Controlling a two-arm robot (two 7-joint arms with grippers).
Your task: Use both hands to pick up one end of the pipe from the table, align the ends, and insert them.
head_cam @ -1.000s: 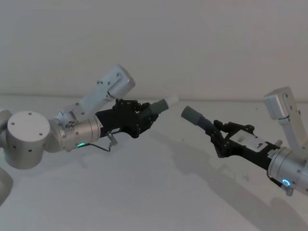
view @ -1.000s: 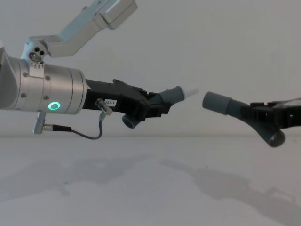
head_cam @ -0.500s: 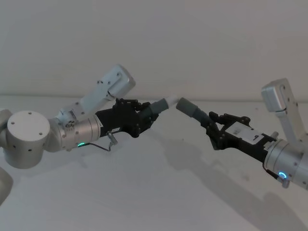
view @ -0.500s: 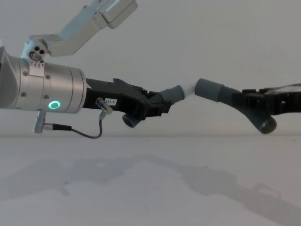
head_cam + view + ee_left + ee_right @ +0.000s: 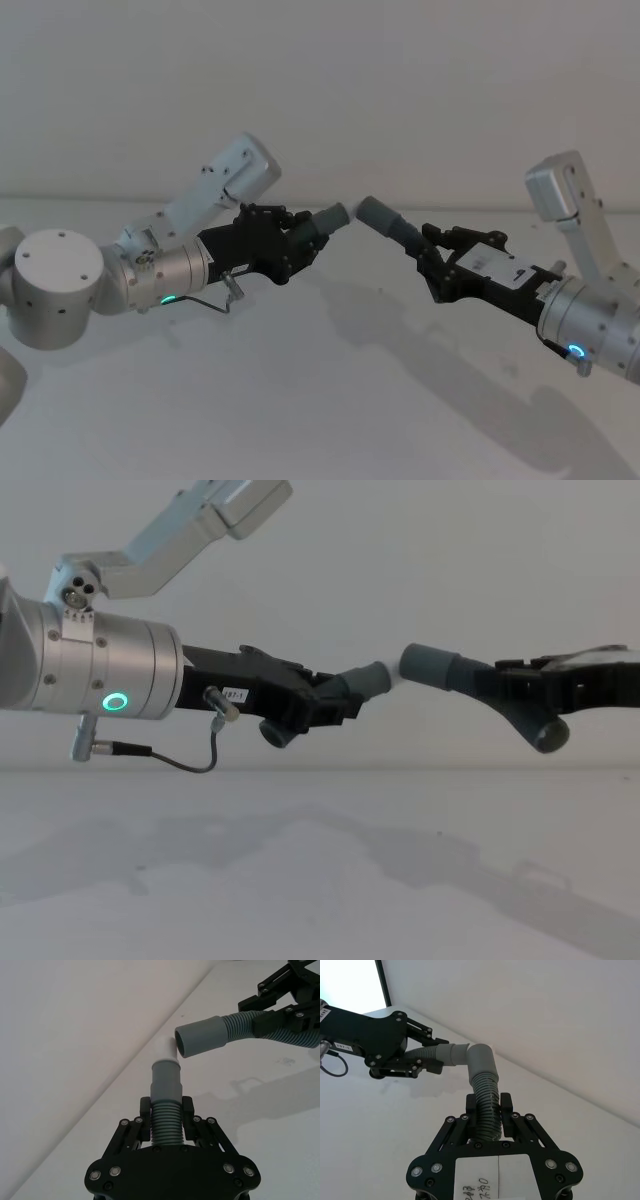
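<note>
Above the white table (image 5: 300, 410), the left gripper (image 5: 305, 240) was clamped on the thinner hose piece (image 5: 166, 1127); the right gripper (image 5: 430, 260) was clamped on the wider hose piece (image 5: 486, 1105); the thin cuff (image 5: 165, 1082) met the wide cuff (image 5: 200, 1036) at its mouth.

bare table (image 5: 330, 420) open beneath, left tool (image 5: 300, 240) and right tool (image 5: 432, 262) facing, hoses (image 5: 385, 218) meeting between

Two grey ribbed hose pieces meet cuff to cuff in mid-air.
The thinner piece's (image 5: 165, 1127) white-tipped cuff (image 5: 165, 1082) touches the mouth of the thicker piece's (image 5: 239, 1025) wider cuff (image 5: 200, 1036), at an angle.
</note>
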